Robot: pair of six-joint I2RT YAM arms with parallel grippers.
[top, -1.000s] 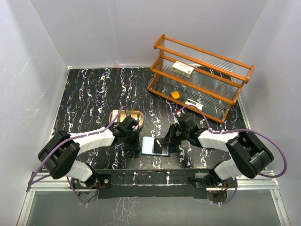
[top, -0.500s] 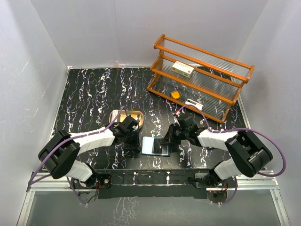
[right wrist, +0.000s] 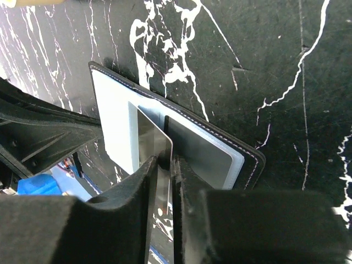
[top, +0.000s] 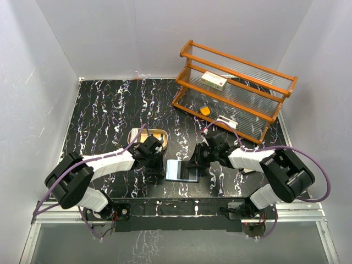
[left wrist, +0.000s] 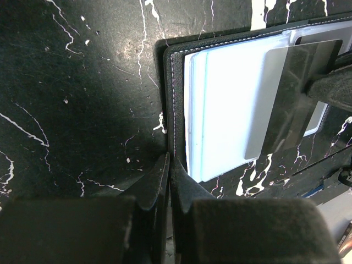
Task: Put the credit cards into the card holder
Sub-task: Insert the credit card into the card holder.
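Table point(top: 99, 110), black with white veining, is carrying everything, with a wooden rack point(top: 236, 93) standing at its far right corner and a tan oval tray point(top: 132, 133) sitting left of centre. Both arms are reaching inward toward the near middle. There the card holder point(top: 175, 170) is lying open and flat, its pale panel facing up on the left half and a darker windowed panel on the right. The left fingers point(left wrist: 157, 184) are pressed together, their tips bearing on the stitched outer edge of the pale half. Whether any of the cover is nipped between them is not showing. One grey card point(right wrist: 154, 132) is standing tilted over the middle of the holder, its far edge resting on the pale panel near the fold. Its near end is running back into the narrow gap between the right fingers point(right wrist: 140, 187). Those fingers are sitting close on either side of it, yet I cannot tell whether they are pressing it or merely flanking it. Judging from this, the card is partway into a pocket at best. The slot is lying away from the right fingers, toward the left ones. So the right fingers are the ones placed to slide it, along a line running across the holder toward the braced edge. Other cards are not showing clearly in any view.
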